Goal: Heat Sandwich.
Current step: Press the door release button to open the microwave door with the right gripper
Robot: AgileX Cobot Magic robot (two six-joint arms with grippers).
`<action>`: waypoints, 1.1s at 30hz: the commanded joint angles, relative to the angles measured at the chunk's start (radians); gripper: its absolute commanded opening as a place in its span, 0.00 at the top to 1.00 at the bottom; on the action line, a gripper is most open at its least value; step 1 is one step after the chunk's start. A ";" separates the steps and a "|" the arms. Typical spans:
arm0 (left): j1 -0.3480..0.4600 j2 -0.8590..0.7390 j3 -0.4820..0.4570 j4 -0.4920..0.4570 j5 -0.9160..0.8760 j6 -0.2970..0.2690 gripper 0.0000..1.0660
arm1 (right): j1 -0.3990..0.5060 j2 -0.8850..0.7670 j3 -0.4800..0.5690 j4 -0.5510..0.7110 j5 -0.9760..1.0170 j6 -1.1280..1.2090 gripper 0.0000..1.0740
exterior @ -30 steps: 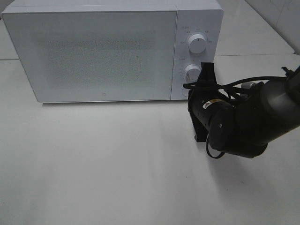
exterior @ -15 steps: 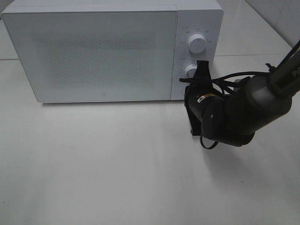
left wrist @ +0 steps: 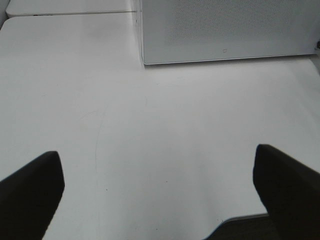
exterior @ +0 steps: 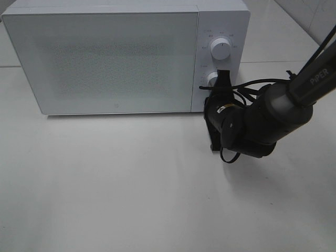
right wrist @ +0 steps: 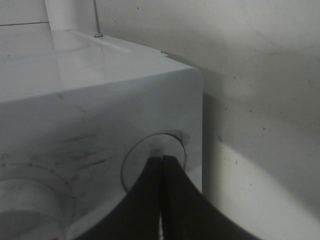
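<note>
White table [exterior: 131,184], microwave [exterior: 105,58] shut, door-opening step: right gripper [right wrist: 162,159], fingers together, on button [right wrist: 150,147], needs straight push; left gripper [left wrist: 157,167] wide, empty

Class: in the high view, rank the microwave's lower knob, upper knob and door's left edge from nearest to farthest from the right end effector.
1. Lower knob, right beside it.
2. Upper knob, higher on the panel.
3. Door's left edge, far left.
</note>
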 commanded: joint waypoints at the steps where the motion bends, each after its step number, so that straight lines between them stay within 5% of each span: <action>1: 0.005 -0.006 0.000 -0.007 -0.009 -0.003 0.09 | -0.004 0.001 -0.018 0.010 -0.026 -0.012 1.00; 22: 0.005 -0.006 0.000 -0.007 -0.009 -0.003 0.09 | -0.015 0.051 -0.095 0.033 -0.193 -0.028 1.00; 33: 0.005 -0.006 0.000 -0.007 -0.009 -0.003 0.09 | -0.050 0.054 -0.154 0.034 -0.089 -0.068 1.00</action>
